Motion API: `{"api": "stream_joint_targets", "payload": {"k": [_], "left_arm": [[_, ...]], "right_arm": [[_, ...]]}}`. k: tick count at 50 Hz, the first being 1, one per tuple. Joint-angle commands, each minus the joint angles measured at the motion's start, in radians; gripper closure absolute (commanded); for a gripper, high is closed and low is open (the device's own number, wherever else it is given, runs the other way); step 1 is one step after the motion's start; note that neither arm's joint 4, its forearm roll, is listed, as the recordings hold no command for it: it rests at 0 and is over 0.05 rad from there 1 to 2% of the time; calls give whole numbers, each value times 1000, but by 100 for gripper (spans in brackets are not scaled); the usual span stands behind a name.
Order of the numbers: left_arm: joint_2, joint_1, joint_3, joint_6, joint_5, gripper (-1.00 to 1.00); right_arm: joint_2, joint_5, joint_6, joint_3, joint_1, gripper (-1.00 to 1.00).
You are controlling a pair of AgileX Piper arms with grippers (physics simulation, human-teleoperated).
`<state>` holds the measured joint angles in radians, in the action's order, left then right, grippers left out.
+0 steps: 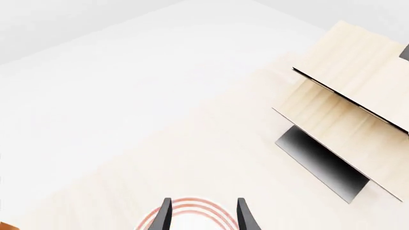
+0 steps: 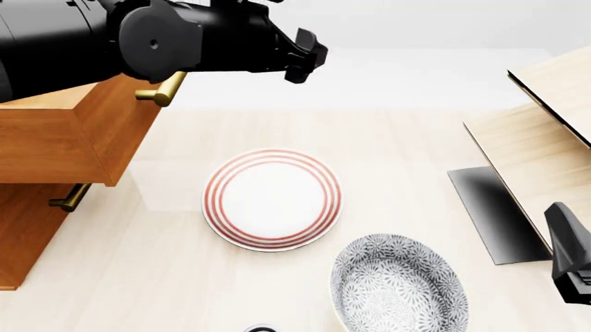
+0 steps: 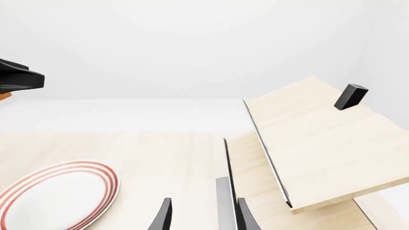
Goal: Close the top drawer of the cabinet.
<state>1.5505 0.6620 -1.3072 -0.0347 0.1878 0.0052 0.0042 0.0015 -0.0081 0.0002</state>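
The cabinet (image 2: 28, 235) stands at the left edge of the front view, orange-brown wood. Its top drawer (image 2: 65, 142) juts out over the table, and the drawer's brass bar handle (image 2: 162, 88) points toward the middle. My left arm lies across the top of the drawer. The left gripper (image 2: 309, 59) hangs in the air to the right of the handle, not touching it. In the left wrist view the left gripper (image 1: 204, 218) is open and empty. My right gripper (image 2: 560, 232) sits low at the right edge, and the right wrist view shows the right gripper (image 3: 204, 218) open and empty.
A lower drawer handle (image 2: 69, 198) shows under the top drawer. A red-ringed white plate (image 2: 273, 199) lies mid-table and a grey patterned bowl (image 2: 399, 285) sits near the front edge. Pale light-wood furniture with a black edge (image 2: 535, 159) fills the right side.
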Motion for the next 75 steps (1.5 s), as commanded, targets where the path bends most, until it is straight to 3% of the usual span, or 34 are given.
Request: {"api": "stream_joint_targets", "payload": {"k": [1, 21, 75], "left_arm": [[19, -27, 12, 10, 40, -100], [17, -166, 43, 13, 52, -100], [-54, -385, 161, -30, 12, -100]], "right_arm": [[0, 0, 0, 0, 0, -100], [0, 0, 0, 0, 0, -100], [0, 0, 0, 0, 0, -100]]}}
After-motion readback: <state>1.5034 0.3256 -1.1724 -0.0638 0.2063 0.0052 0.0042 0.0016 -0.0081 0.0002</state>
